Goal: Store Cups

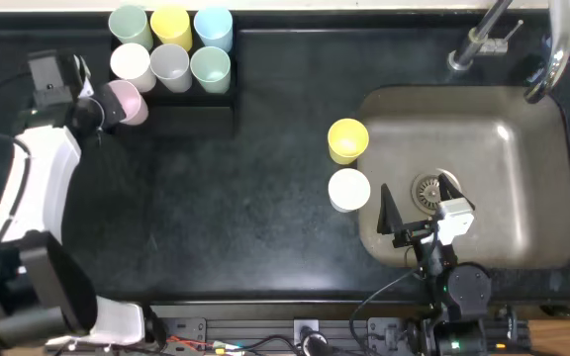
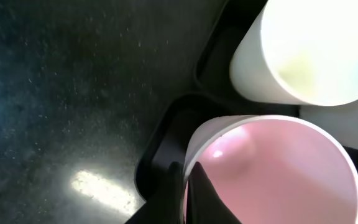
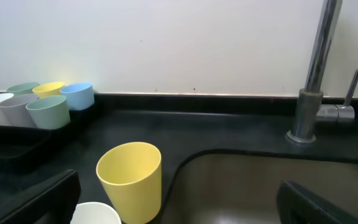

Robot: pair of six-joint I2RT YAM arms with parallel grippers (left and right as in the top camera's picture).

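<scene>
The left claw [image 2: 186, 186] is clamped on the pink cup [image 2: 272, 174]; one dark finger [image 2: 166, 196] lies outside the rim and the other sits just inside it; in the top view that cup [image 1: 128, 102] is at the left edge of the black tray [image 1: 201, 119], beside the front row; whether it rests on the tray floor or hangs just above, I cannot tell. Just beside it in the left wrist view stands a pale cup [image 2: 309, 50], with the tray's rounded rim curving round below both. The tray sits at the back left of the dark counter [image 1: 255, 208]; six stored cups [image 1: 171, 64] stand upright in it in two rows of three, green, yellow and blue behind, white, grey and green in front; the tray's front strip to the right of the pink cup is bare.

The right claw [image 1: 416, 206] hangs with its fingers wide apart, gripping nothing, over the left part of the sink [image 1: 522, 109], near the drain. Just outside the sink's left rim, on the counter, stand the loose yellow cup [image 1: 347, 139] and the loose white cup [image 1: 348, 189], upright, mouths up, close together; the yellow one is farther from the arms; both are well apart from the tray. The tap [image 1: 483, 40] rises behind the sink.
</scene>
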